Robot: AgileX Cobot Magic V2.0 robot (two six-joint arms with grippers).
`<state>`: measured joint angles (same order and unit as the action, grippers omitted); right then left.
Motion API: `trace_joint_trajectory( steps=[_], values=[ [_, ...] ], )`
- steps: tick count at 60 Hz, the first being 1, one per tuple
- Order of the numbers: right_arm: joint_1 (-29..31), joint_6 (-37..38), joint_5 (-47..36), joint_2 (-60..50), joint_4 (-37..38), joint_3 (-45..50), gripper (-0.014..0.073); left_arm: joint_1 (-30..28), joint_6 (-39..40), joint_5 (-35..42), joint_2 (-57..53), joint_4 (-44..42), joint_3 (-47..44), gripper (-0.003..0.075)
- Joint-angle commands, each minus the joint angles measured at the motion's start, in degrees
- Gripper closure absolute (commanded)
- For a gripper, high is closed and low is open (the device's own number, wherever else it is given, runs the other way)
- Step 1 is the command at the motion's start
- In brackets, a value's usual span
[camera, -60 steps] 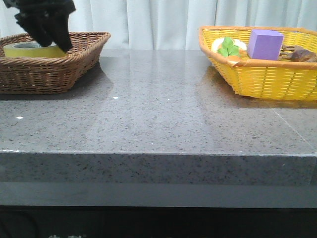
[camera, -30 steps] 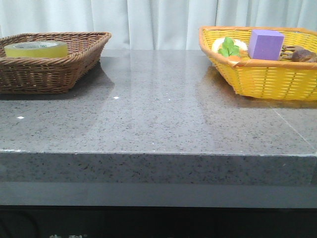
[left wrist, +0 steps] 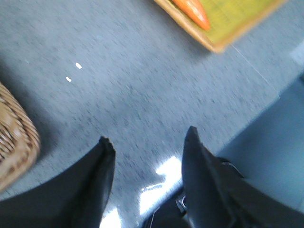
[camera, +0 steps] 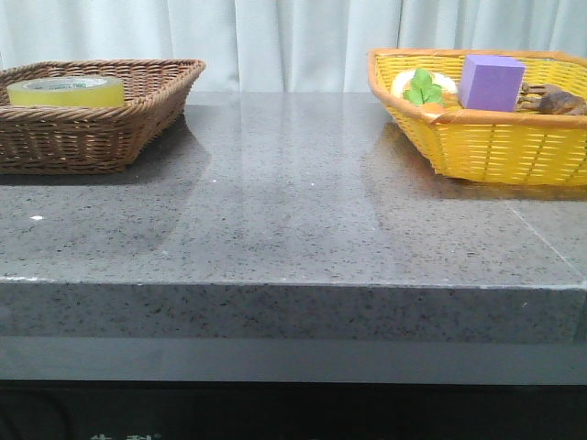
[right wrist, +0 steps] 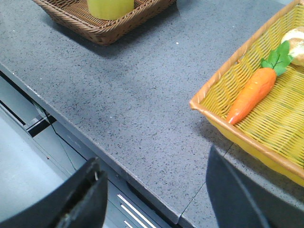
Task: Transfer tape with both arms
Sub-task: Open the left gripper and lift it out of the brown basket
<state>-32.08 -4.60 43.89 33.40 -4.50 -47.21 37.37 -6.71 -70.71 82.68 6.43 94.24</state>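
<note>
The yellow tape (camera: 66, 91) lies flat in the brown wicker basket (camera: 138, 115) at the table's far left; it also shows in the right wrist view (right wrist: 110, 7). Neither arm shows in the front view. My left gripper (left wrist: 148, 137) is open and empty over the bare grey table, its view blurred, with the brown basket's corner (left wrist: 14, 142) beside it. My right gripper (right wrist: 154, 164) is open and empty above the table's front edge, far from the tape.
A yellow basket (camera: 495, 147) at the far right holds a purple cube (camera: 491, 81), a toy carrot (right wrist: 251, 92) with green leaves and other items. The grey stone table (camera: 293, 211) lies between the baskets. A cabinet front (right wrist: 28, 156) shows below the table edge.
One second ago my left gripper was over the tape in the brown basket. It has left the front view, and the tape stays in the basket.
</note>
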Motion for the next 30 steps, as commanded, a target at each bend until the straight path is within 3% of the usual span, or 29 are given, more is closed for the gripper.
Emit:
trace_joint_trajectory(
  steps=[1, 15, 30],
  values=[
    [0.2, -0.4, -4.0, 0.0, -0.1, -1.5, 0.0118, 1.5, 1.9, 5.8, -6.7, -1.0, -4.7, 0.042],
    [0.2, -0.4, -3.8, 0.0, -0.1, -1.5, 0.0118, 1.7, 3.5, 14.0, -19.6, -1.6, -20.1, 0.0419],
    [0.2, -0.4, -3.8, 0.0, -0.1, -1.5, 0.0118, 1.7, 3.9, 28.2, -32.8, -1.6, -34.4, 0.0419]
  ],
)
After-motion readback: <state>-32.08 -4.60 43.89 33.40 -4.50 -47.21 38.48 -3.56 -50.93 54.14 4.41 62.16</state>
